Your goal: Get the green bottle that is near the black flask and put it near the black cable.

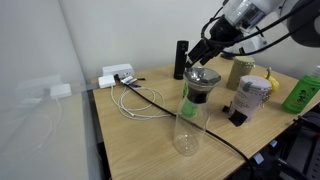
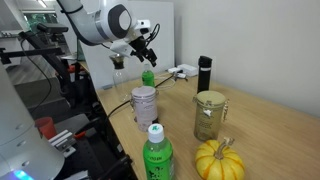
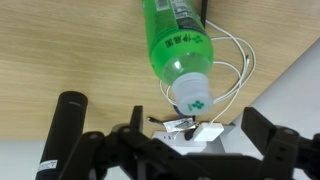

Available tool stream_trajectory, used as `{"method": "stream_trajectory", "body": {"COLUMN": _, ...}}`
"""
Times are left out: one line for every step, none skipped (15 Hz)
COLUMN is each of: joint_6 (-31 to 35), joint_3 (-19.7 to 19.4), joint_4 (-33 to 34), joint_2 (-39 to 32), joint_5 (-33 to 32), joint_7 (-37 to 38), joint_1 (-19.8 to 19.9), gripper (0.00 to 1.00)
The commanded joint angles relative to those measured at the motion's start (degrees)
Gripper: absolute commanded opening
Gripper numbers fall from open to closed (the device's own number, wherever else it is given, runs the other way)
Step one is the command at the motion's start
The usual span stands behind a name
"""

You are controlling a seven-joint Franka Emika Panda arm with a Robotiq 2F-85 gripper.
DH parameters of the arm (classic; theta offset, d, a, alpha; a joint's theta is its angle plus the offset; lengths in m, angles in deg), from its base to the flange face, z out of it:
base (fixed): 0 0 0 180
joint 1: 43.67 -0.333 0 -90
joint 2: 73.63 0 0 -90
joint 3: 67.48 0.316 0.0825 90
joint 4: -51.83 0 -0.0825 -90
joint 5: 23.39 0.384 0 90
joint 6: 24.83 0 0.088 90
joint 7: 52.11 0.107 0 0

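Observation:
The small green bottle (image 3: 176,42) stands upright below my gripper; its pale top (image 3: 190,93) points at the wrist camera. In an exterior view only its green upper part (image 2: 148,77) shows, behind a pale can. The black flask (image 1: 181,58) (image 2: 204,72) (image 3: 60,128) stands close beside it. My gripper (image 3: 197,128) (image 2: 144,47) (image 1: 205,52) is open and empty, hovering just above the bottle without touching it. The black cable (image 1: 155,98) runs across the tabletop past the white wire loops toward the front edge.
A glass carafe with a dark dripper (image 1: 192,110) stands in front. A pale can (image 2: 145,103), a glass jar (image 2: 208,115), a small pumpkin (image 2: 218,160) and a larger green bottle with dark print (image 2: 155,155) stand nearby. White wires (image 3: 236,60) lead to a white power strip (image 1: 117,74).

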Motion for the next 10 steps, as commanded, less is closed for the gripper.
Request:
{"method": "stream_trajectory", "body": {"joint_6": -0.4, "joint_3": 3.2, "joint_4": -1.9, "joint_2": 4.1, "joint_5": 11.2, "joint_7": -7.1, "joint_1": 2.4, "gripper": 1.00}}
{"method": "stream_trajectory", "body": {"joint_6": -1.0, "joint_3": 3.2, "joint_4": -1.9, "joint_2": 5.5, "joint_5": 13.8, "joint_7": -8.0, "joint_1": 2.6, "gripper": 1.00}}
{"method": "stream_trajectory", "body": {"joint_6": -1.6, "joint_3": 3.2, "joint_4": -1.7, "joint_2": 6.9, "joint_5": 16.0, "joint_7": -8.6, "joint_1": 2.8, "gripper": 1.00}}
{"method": "stream_trajectory", "body": {"joint_6": -1.4, "joint_3": -1.8, "joint_4": -2.0, "joint_2": 8.4, "joint_5": 14.2, "joint_7": -5.9, "joint_1": -0.5, "gripper": 1.00}}
{"method": "stream_trajectory", "body": {"joint_6": -1.5, "joint_3": -3.7, "joint_4": -2.2, "joint_2": 10.0, "joint_5": 15.5, "joint_7": -6.3, "joint_1": -1.3, "gripper": 1.00}}
{"method": "stream_trajectory", "body": {"joint_6": -1.8, "joint_3": -6.5, "joint_4": -2.7, "joint_2": 11.8, "joint_5": 16.1, "joint_7": -6.1, "joint_1": -2.2, "gripper": 1.00}}
{"method": "stream_trajectory", "body": {"joint_6": -3.2, "joint_3": -9.5, "joint_4": -3.0, "joint_2": 13.5, "joint_5": 16.9, "joint_7": -5.9, "joint_1": -3.7, "gripper": 1.00}}
{"method": "stream_trajectory", "body": {"joint_6": -0.8, "joint_3": -5.5, "joint_4": -1.1, "joint_2": 10.2, "joint_5": 15.2, "joint_7": -6.4, "joint_1": -0.3, "gripper": 1.00}}
{"method": "stream_trajectory", "body": {"joint_6": -1.6, "joint_3": -7.7, "joint_4": -1.6, "joint_2": 11.6, "joint_5": 15.3, "joint_7": -6.4, "joint_1": -1.1, "gripper": 1.00}}
{"method": "stream_trajectory", "body": {"joint_6": -2.2, "joint_3": -8.7, "joint_4": -2.1, "joint_2": 12.6, "joint_5": 15.3, "joint_7": -6.4, "joint_1": -1.8, "gripper": 1.00}}
